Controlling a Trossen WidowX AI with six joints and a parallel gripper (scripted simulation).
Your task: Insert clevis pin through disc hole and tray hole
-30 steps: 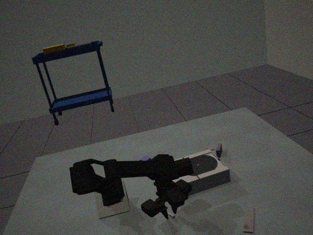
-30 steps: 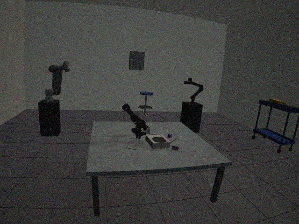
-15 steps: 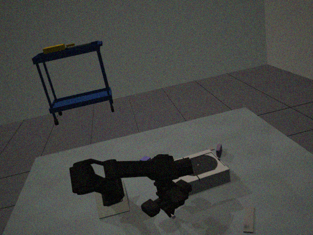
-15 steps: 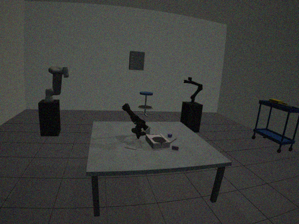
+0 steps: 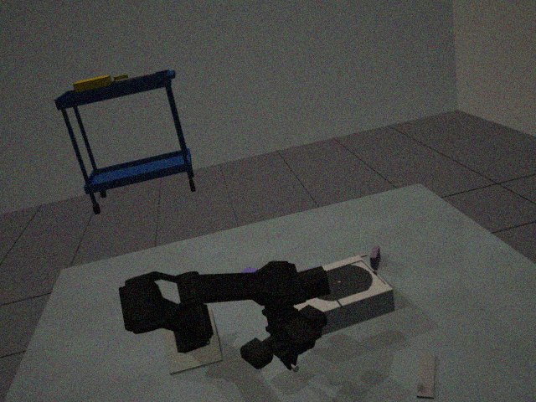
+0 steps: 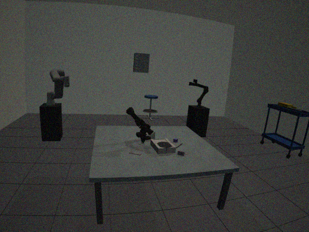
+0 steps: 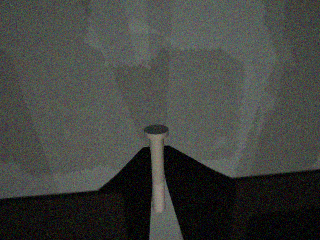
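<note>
Pincer clamps steel pin beside the tray

From where I'm standing, the pincer (image 5: 293, 368) (image 6: 143, 142) (image 7: 156, 153) has its fingers clamped on the clevis pin (image 5: 296, 368) (image 7: 157, 165), down by the tabletop (image 5: 242, 242) (image 6: 159, 166) (image 7: 210, 30), off to one side of the rimmed tray (image 5: 363, 305) (image 6: 163, 150). In the wrist view the pin's head pokes out past the fingertips, with the shank running back between them. Whether it touches the tabletop I can't tell. The dark disc (image 5: 350, 283) (image 6: 164, 144) lies flat within the tray's rim, a pale speck at its middle that I take for the hole.

The job at hand, I'd say, is making this grip good and lifting. Best to let the squeeze settle, then rise straight and slowly, so the slim round shank doesn't roll or swing. Keep the head free of the fingers. Before going over the tray, the pin wants turning so its plain end points down and its head sits up; a crooked hold would likely catch the disc and push it off the tray's hole. The insertion is all still to do.
</note>
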